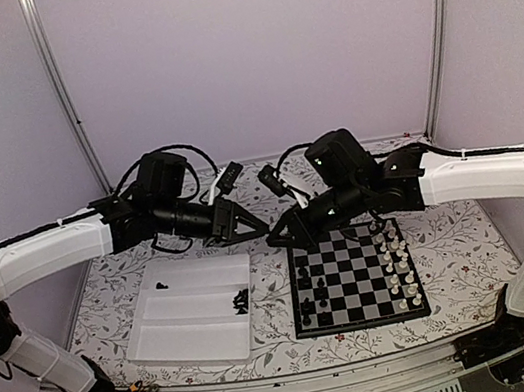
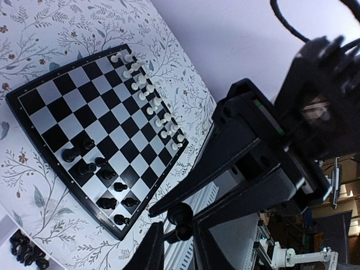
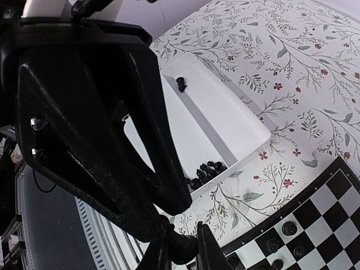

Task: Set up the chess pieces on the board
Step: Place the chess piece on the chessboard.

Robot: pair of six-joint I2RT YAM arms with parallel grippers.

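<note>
Right tool (image 3: pixel 175 220) pinches a black chess piece (image 2: pixel 180 215); left tool (image 2: pixel 177 233) fingers flank it, narrowly apart, contact not discernible.

Board (image 1: pixel 352 276) centre free between black pieces (image 1: pixel 303 280), white pieces (image 1: pixel 398 268)

Nothing readable is showing in any of the 3 views: no txt, labels, brand names, nos. or signs are coming through legibly.
</note>
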